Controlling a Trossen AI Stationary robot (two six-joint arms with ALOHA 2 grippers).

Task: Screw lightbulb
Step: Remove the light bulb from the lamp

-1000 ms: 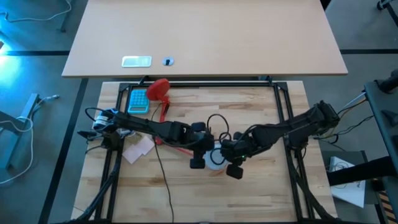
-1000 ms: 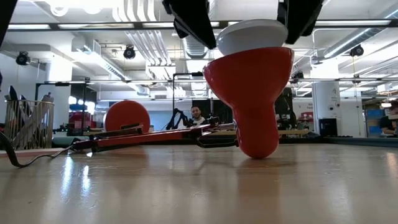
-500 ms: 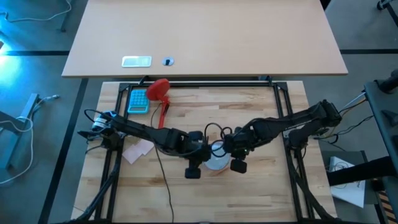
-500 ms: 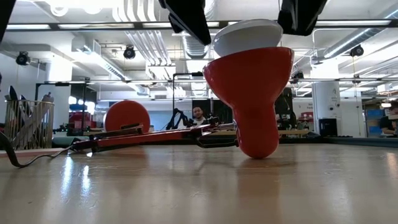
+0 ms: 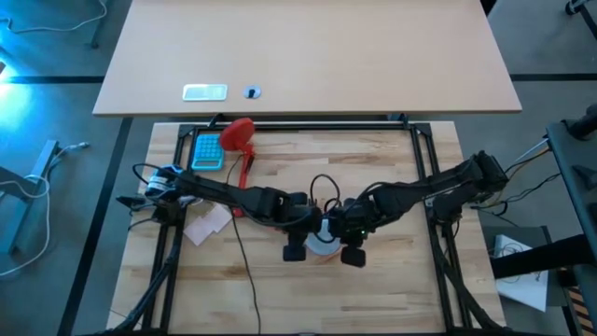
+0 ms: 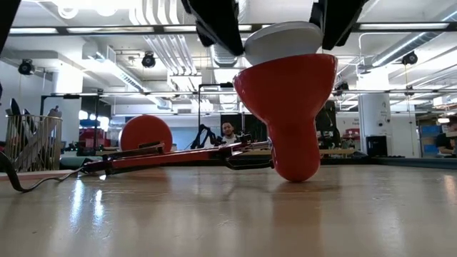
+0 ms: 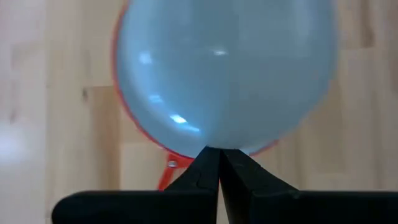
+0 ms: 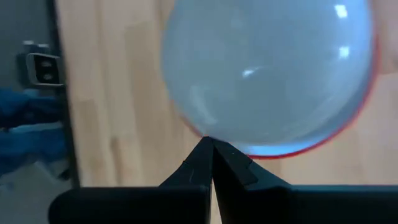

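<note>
With both sets of fingers pinched fully together and holding nothing, the left gripper (image 5: 297, 250) and right gripper (image 5: 354, 253) hang close on either side of the lightbulb (image 6: 283, 41), near the middle of the counter (image 5: 392, 289) and a little toward its front edge. From each wrist view the closed tips (image 7: 219, 163) sit right at the rim of the bulb's white dome, so I'd guess they are there to nudge or steady it rather than grasp it. The bulb rests dome-up in the mouth of the red lamp shade (image 6: 288, 114), which stands on its narrow end, mouth upward, presumably so the socket can be reached from above. Whether the threads have caught, I can't tell. The lamp's red arm (image 6: 164, 158) lies flat behind it, running toward the counter's far left corner, where its round base (image 5: 237, 133) sits beside a blue calculator (image 5: 207, 150).
</note>
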